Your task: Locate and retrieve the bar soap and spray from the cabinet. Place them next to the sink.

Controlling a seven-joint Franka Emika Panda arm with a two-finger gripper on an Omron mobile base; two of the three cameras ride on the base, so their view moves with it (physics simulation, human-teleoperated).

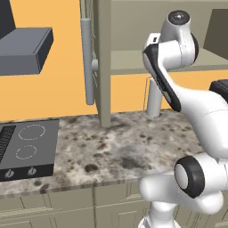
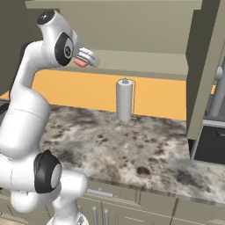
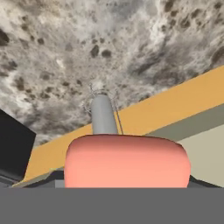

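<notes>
My gripper (image 2: 87,58) is shut on the bar soap (image 2: 80,63), a salmon-pink block held in the air just in front of the cabinet's shelf (image 2: 145,59), well above the counter. In the hand view the bar soap (image 3: 127,162) bulks large at the bottom and covers the finger tips. The beige-olive cabinet (image 1: 133,60) stands open, its door edge-on with a long grey bar handle (image 1: 87,62). The shelf part I can see is bare. The spray is out of view, and I cannot make out the sink.
A grey-white paper towel roll (image 2: 124,100) stands on the speckled stone counter (image 2: 132,145) against the orange wall, also under the hand (image 3: 103,116). A black stovetop (image 1: 26,149) lies at the left below a grey range hood (image 1: 26,49). The open cabinet door (image 2: 204,74) hangs at the right.
</notes>
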